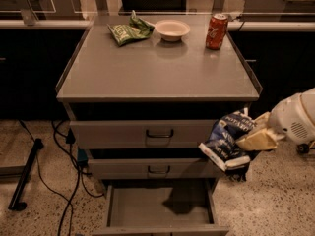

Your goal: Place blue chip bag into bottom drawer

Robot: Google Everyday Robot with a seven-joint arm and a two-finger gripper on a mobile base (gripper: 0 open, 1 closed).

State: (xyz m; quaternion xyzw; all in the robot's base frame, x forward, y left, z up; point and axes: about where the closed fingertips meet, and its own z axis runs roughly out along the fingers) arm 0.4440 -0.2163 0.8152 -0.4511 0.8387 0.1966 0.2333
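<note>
At the right front corner of the cabinet, clear of its top: one blue chip bag (227, 142), dark and shiny with white lettering and white edges, crumpled and tilted. It hangs in the air level with the two upper drawers, overlapping their right ends in this view. It is above the open drawer and to its right, not inside it.

Gripper (253, 140), one: tan fingers closed on the bag's right side and holding it up. It sits at the end of a white arm housing (298, 119) that enters from the right edge.

Bottom drawer (138, 209), one: pulled out, a wide shallow grey tray with a plain inside. A dark shadow lies across its right rear part.

Upper drawers, two: top drawer (113, 134) and middle drawer (118, 168), both grey and pushed in. Each has one dark bar handle (159, 133) at its centre.

Cabinet top (157, 68), one: a flat grey surface. Three items stand along its back edge, well apart from the blue bag:
- One green chip bag (129, 30), at the left.
- One white bowl (172, 29), just right of the green bag.
- One red soda can (216, 31), upright at the right.

Floor (280, 200): speckled. Black cables (69, 181) trail at the cabinet's left. One black stand leg (27, 173) lies farther left.
</note>
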